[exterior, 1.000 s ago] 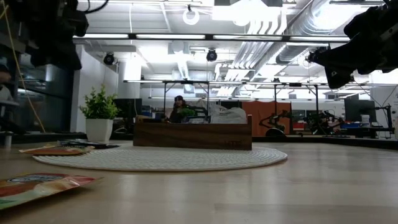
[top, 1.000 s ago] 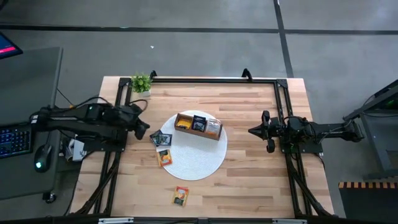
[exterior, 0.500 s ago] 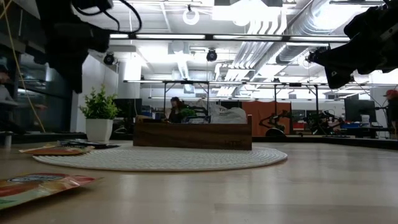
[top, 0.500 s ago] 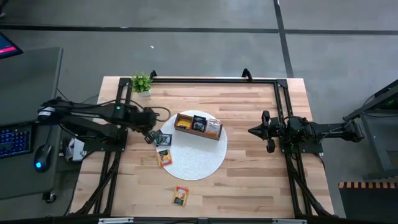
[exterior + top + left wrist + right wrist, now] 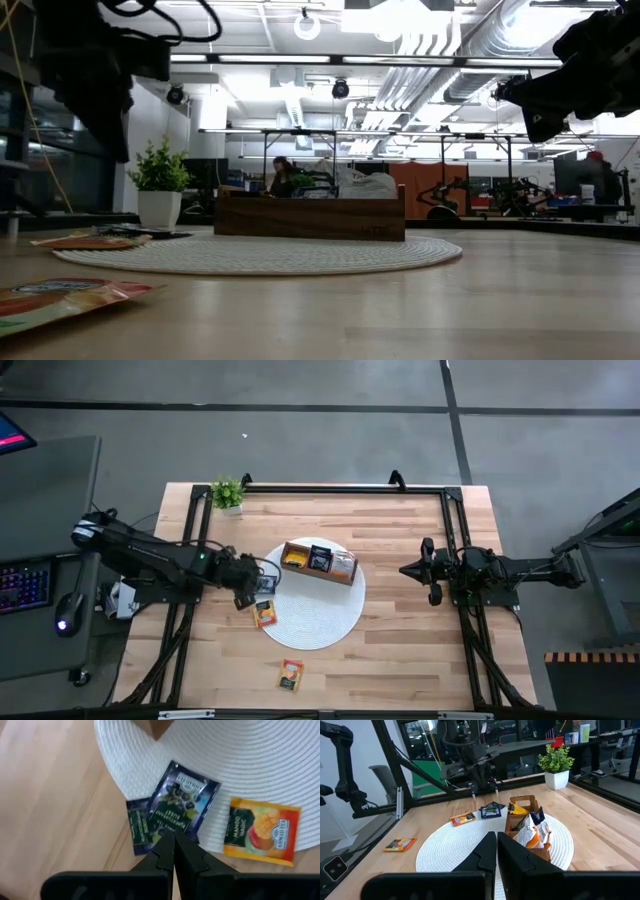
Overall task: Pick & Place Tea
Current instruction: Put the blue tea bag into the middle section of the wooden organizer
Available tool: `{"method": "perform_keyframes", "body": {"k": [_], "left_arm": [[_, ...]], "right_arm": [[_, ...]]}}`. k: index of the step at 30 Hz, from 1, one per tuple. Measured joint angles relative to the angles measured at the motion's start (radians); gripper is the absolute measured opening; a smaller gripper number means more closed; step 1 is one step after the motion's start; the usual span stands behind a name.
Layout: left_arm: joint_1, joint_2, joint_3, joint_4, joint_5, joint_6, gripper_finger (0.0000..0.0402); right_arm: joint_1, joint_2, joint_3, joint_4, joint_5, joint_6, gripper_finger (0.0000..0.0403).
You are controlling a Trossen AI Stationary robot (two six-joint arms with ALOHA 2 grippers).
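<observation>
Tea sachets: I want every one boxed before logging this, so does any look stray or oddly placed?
Yes. One orange sachet lies alone on bare wood, far from the box. Two dark sachets overlap, half off the mat, with another orange one beside them.

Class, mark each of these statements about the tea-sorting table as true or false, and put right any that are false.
1. The left gripper is shut and hangs above the dark sachets at the round mat's edge. True.
2. The wooden box stands on bare table beside the mat. False: it stands on the mat.
3. One orange sachet lies on the table away from the mat. True.
4. The right gripper holds a sachet. False: it is shut on nothing, waiting at the table's right side.
5. The potted plant stands inside the box. False: it stands at the table's far left corner.
</observation>
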Motion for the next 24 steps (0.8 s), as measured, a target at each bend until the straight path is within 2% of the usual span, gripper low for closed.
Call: {"method": "perform_keyframes", "body": {"k": [3, 7, 11, 16, 20, 24], "left_arm": [[-0.046, 0.0, -0.019, 0.001, -0.009, -0.08, 0.0001], [-0.109, 0.032, -0.023, 0.017, -0.072, -0.177, 0.0001], [-0.168, 0.034, -0.023, 0.039, -0.062, -0.283, 0.0001], [-0.208, 0.034, -0.032, 0.006, -0.141, -0.552, 0.0001], [-0.207, 0.018, -0.079, 0.002, -0.12, -0.755, 0.0001], [-0.207, -0.024, -0.159, 0.068, -0.068, -0.829, 0.0001]], "right_arm": [[0.0, 0.0, 0.0, 0.0, 0.0, 0.0, 0.0012], [0.0, 0.0, 0.0, 0.001, 0.0, 0.0, 0.0012], [0.0, 0.0, 0.0, 0.001, 0.0, 0.0, 0.0012], [0.0, 0.0, 0.0, 0.002, 0.0, 0.0, 0.0012], [0.0, 0.0, 0.0, 0.002, -0.001, 0.0, 0.0012], [0.0, 0.0, 0.0, 0.002, 0.0, 0.0, 0.0012]]}}
